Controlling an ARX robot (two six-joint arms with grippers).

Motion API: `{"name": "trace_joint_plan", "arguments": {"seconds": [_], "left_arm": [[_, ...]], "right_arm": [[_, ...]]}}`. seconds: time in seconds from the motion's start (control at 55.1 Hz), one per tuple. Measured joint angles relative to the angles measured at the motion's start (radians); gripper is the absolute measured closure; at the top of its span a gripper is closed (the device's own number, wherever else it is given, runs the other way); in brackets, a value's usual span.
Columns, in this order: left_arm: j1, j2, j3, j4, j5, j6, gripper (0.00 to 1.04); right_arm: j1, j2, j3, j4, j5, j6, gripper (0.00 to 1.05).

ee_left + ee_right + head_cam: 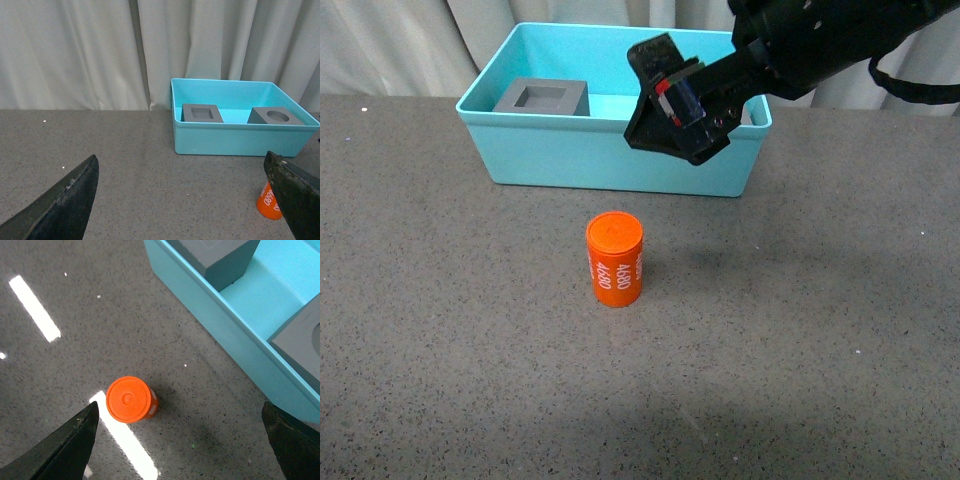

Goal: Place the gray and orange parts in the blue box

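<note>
The orange cylinder (615, 258) with white digits stands upright on the table in front of the blue box (610, 155). A gray cube with a square recess (544, 97) sits inside the box at its left end. In the left wrist view a second gray cube with a round recess (276, 116) rests in the box (240, 140) beside the first (202, 113). My right gripper (672, 105) hangs open and empty over the box's front right rim. Seen from its wrist, the cylinder (129, 399) lies below, toward one finger. My left gripper (182, 200) is open and empty, high over the table, with the cylinder (269, 202) by one finger.
The speckled gray tabletop (450, 330) spreads around the cylinder. Pale curtains (75, 50) hang close behind the box. Bright light stripes (35, 307) reflect off the table near the cylinder in the right wrist view.
</note>
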Motion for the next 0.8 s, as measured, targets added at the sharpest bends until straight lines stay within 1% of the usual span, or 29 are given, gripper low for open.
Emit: {"name": "trace_joint_plan", "arguments": {"seconds": [0.109, 0.236, 0.418, 0.509, 0.618, 0.708, 0.763, 0.799], "left_arm": [[0.000, 0.000, 0.000, 0.000, 0.000, 0.000, 0.07], [0.000, 0.000, 0.000, 0.000, 0.000, 0.000, 0.07], [0.000, 0.000, 0.000, 0.000, 0.000, 0.000, 0.07], [0.000, 0.000, 0.000, 0.000, 0.000, 0.000, 0.07], [0.000, 0.000, 0.000, 0.000, 0.000, 0.000, 0.07], [0.000, 0.000, 0.000, 0.000, 0.000, 0.000, 0.07], [0.000, 0.000, 0.000, 0.000, 0.000, 0.000, 0.07], [0.000, 0.000, 0.000, 0.000, 0.000, 0.000, 0.07]], "right_arm": [[0.012, 0.071, 0.069, -0.095, -0.047, -0.056, 0.10], [0.040, 0.130, 0.103, -0.143, -0.075, -0.106, 0.10], [0.087, 0.200, 0.137, -0.146, -0.040, -0.168, 0.10], [0.107, 0.246, 0.165, -0.156, 0.000, -0.179, 0.10], [0.114, 0.279, 0.182, -0.164, 0.018, -0.181, 0.10], [0.118, 0.303, 0.196, -0.172, 0.052, -0.182, 0.10], [0.120, 0.311, 0.202, -0.179, 0.062, -0.184, 0.15], [0.120, 0.315, 0.205, -0.187, 0.060, -0.183, 0.20]]}}
